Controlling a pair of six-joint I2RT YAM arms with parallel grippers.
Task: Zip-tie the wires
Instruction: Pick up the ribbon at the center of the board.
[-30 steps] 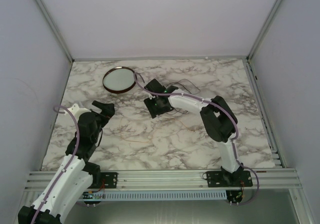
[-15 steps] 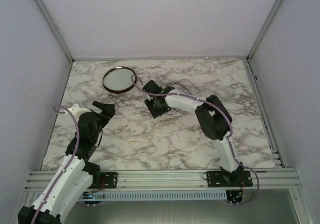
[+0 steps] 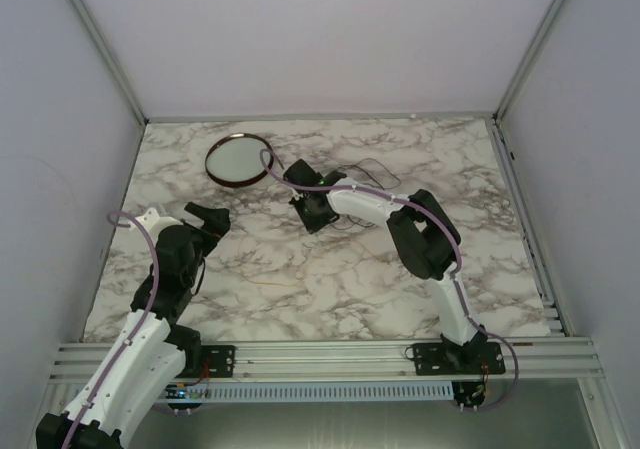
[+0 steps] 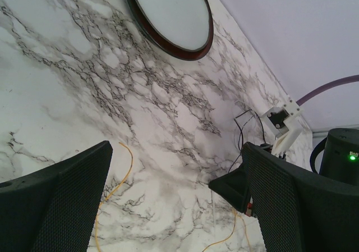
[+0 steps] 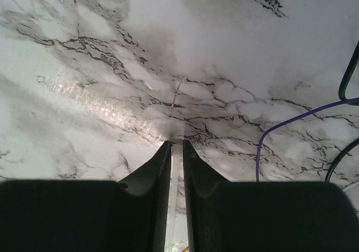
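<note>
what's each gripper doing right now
left gripper: open, holding nothing
right gripper: closed on the white zip tie

My left arm (image 3: 140,319) and right arm (image 3: 445,279): white shells, black joints | a lilac cable (image 3: 150,244) runs along each | left gripper (image 4: 176,168): broad black fingers, mesh-textured faces | right gripper (image 5: 176,145): slim black tapered fingers | green light (image 4: 351,157) glowing on my right arm's black housing

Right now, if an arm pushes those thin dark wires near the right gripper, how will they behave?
The wires lie in loose loops, so they are probably floppy and would bend or bunch rather than slide as one. Hair-thin next to the right gripper, they likely weigh almost nothing and might snag on a finger.
</note>
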